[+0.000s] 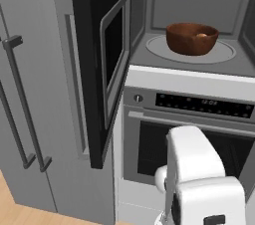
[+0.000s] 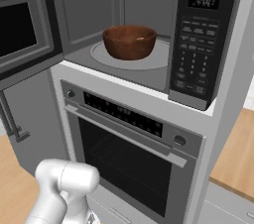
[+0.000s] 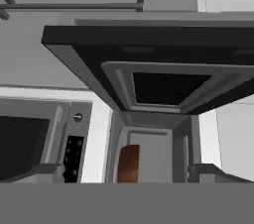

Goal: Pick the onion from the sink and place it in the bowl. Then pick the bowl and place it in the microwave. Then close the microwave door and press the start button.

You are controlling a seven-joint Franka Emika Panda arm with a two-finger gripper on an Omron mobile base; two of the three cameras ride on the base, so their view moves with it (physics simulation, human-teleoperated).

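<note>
The dark reddish-brown bowl [image 1: 191, 40] [image 2: 130, 42] stands on the pale turntable plate [image 1: 158, 50] inside the microwave [image 1: 199, 0] [image 2: 89, 5]. A pale orange patch of the onion [image 1: 201, 35] peeks over the bowl's rim. The black microwave door [image 1: 107, 64] [image 2: 22, 29] [image 3: 163, 69] is swung wide open to the left. In the rolled hand view my gripper [image 3: 126, 172] is open, well back from the cavity, with a sliver of the bowl [image 3: 129, 163] far ahead between the tips. The microwave's keypad [image 2: 197, 54] sits right of the cavity. The sink is out of view.
A wide oven [image 1: 199, 119] [image 2: 124, 143] with a control strip sits directly under the microwave. Tall grey cabinet doors with bar handles [image 1: 22, 109] stand to the left. My white arm [image 1: 199, 179] [image 2: 64, 188] is low in front of the oven.
</note>
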